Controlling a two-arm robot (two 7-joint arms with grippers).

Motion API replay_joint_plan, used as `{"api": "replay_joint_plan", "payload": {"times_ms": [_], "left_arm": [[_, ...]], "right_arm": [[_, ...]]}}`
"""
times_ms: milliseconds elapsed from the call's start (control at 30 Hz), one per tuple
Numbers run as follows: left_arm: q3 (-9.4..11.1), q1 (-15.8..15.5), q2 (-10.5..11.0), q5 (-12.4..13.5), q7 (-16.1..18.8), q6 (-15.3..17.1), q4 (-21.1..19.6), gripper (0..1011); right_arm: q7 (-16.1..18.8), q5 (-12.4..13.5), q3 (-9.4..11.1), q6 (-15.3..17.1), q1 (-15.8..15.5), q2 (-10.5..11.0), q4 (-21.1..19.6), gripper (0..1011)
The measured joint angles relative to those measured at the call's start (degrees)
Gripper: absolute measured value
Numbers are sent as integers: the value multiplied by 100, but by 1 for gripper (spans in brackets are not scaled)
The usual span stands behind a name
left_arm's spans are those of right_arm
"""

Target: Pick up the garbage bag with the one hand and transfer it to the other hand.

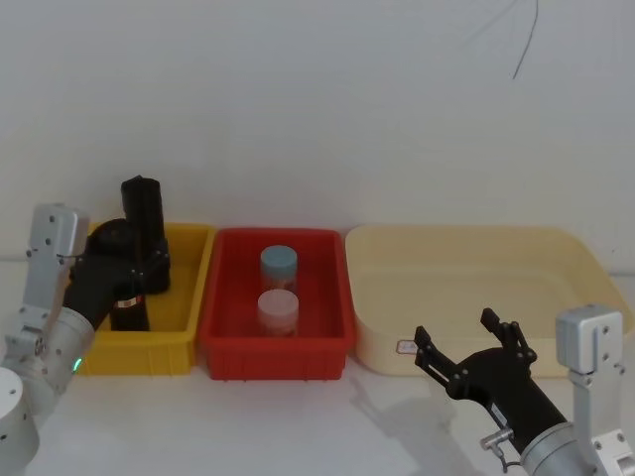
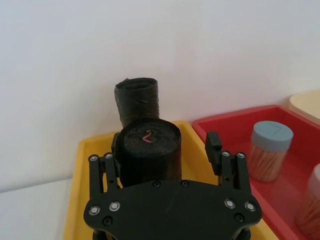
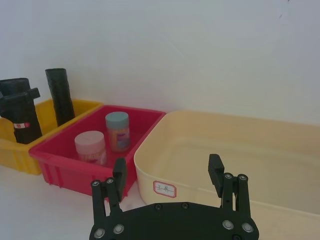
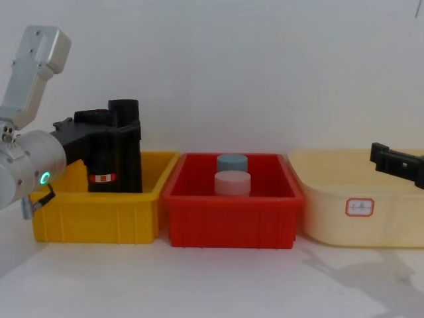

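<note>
Left gripper is down in the yellow bin, jaws spread and straddling the garbage bag. The roll sits right between them, one jaw up against its side, the other with a clear gap showing. Nothing gripped yet, by my reading. Just beyond the jaws stands the plain black roll, close behind the banded one; whether the two touch, I can't tell.

The bag stands upright, long axis vertical. Its coiled top end faces up and the red-and-white band sits low on its body, below the level of the jaws. That's a friendly pose: the jaws cross the axis square on.

What it needs now, I'd say, is an even close, so the roll ends up centred rather than shoved sideways into its neighbour. A firm squeeze too, since wound plastic gives. Then a lift straight up along the axis until the base clears the bin wall. Grip height matters as well: enough roll should stay free above or below the jaws for the receiving side to take.

Across the way, the right gripper hangs above the desk in front of the cream tub. Its jaws are wide apart and hold nothing. It's well apart from the bag, with the red bin lying between the two sets of jaws.
</note>
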Motion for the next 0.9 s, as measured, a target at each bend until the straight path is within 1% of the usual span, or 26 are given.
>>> {"api": "replay_joint_plan", "payload": {"times_ms": [167,233,267,300,333,400,433,467,533,567,700,900], "left_arm": [[-58,-91,-72,25,81,-66,170,871],[-79,-113,-91,28,105,-83,217,802],[-88,-121,-97,30,114,-89,235,788],[-105,-136,-110,32,131,-99,267,736],[-115,-144,-116,34,143,-105,281,736],[-137,-161,-131,40,164,-110,315,654],[-147,-167,-137,42,170,-111,327,654],[-153,-172,-141,45,175,-112,334,597],[-171,-181,-151,52,188,-113,351,546],[-177,-184,-154,55,190,-113,356,531],[-198,-188,-161,64,192,-106,358,528],[-209,-187,-154,62,98,-23,227,528]], "right_arm": [[0,0,0,0,0,0,0,1001],[0,0,0,0,0,0,0,1001],[0,0,0,0,0,0,0,1001],[0,0,0,0,0,0,0,1001],[0,0,0,0,0,0,0,1001],[0,0,0,0,0,0,0,1001],[0,0,0,0,0,0,0,1001],[0,0,0,0,0,0,0,1001],[0,0,0,0,0,0,0,1001],[0,0,0,0,0,0,0,1001],[0,0,0,0,0,0,0,1001],[0,0,0,0,0,0,0,1001]]}}
